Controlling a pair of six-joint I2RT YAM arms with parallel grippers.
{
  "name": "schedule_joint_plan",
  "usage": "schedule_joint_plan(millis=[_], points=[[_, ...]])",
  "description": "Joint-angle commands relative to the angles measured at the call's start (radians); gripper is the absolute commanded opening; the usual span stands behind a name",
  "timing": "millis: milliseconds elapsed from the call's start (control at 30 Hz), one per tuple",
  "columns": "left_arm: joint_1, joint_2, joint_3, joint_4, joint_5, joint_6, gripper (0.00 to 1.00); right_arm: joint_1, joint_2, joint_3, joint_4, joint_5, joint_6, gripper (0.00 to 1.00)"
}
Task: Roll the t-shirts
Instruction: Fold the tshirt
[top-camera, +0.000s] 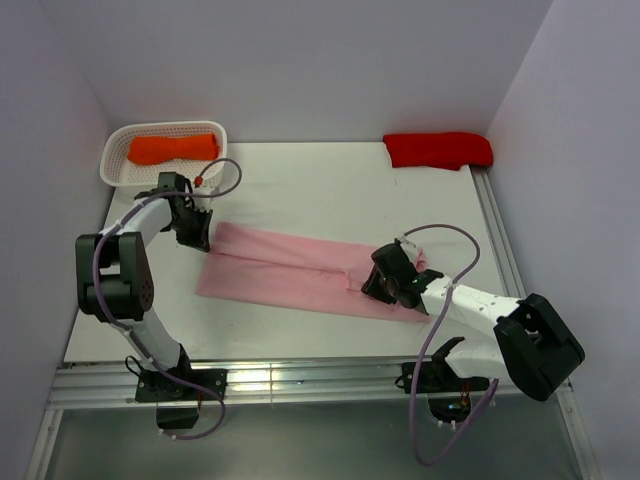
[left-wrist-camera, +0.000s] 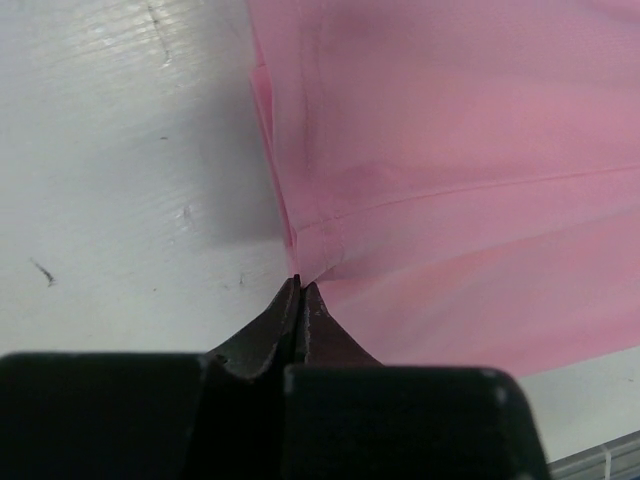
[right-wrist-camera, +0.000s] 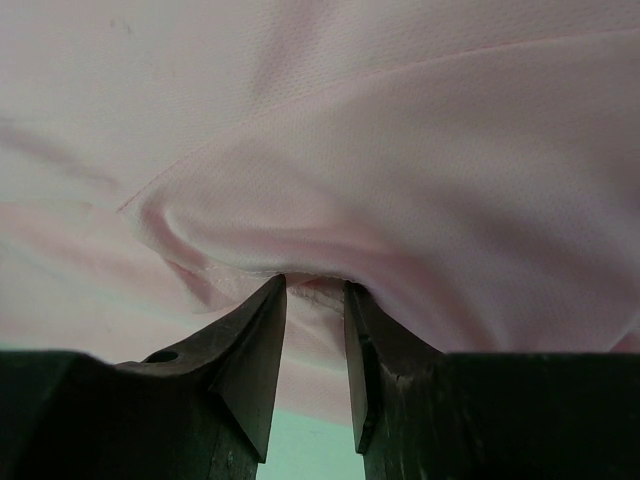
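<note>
Two hands on one pink t-shirt (top-camera: 290, 272)

The white counter (top-camera: 330, 190) carries it, folded into a long strip. A red bundle (top-camera: 438, 149) lies at the far right, and an orange bundle (top-camera: 172, 149) sits in the basket (top-camera: 112, 160). The right hand (right-wrist-camera: 315, 285) is partly open around a bunched fold. The left hand (left-wrist-camera: 298, 285) is closed, its tips at the shirt's corner.
</note>
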Motion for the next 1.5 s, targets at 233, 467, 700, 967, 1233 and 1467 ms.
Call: schedule_joint_plan(millis=[233, 467, 700, 967, 1233, 1467], points=[[0.013, -0.090, -0.026, 0.037, -0.008, 0.049, 0.00, -0.030, -0.021, -0.022, -0.050, 0.019, -0.025, 0.38], [0.015, -0.083, -0.081, 0.039, -0.008, 0.080, 0.00, -0.030, -0.019, -0.018, -0.047, 0.002, -0.028, 0.38], [0.015, -0.067, -0.101, 0.043, -0.001, 0.086, 0.13, -0.030, -0.084, -0.002, -0.082, -0.017, -0.033, 0.45], [0.015, -0.112, -0.072, 0.030, -0.001, 0.086, 0.47, -0.057, -0.240, 0.073, -0.267, 0.042, -0.034, 0.57], [0.015, -0.164, -0.028, -0.023, 0.034, 0.113, 0.65, -0.259, -0.325, 0.125, -0.410, 0.057, -0.103, 0.60], [0.015, -0.208, 0.017, -0.072, 0.074, 0.129, 0.66, -0.416, -0.234, 0.145, -0.409, 0.034, -0.191, 0.70]])
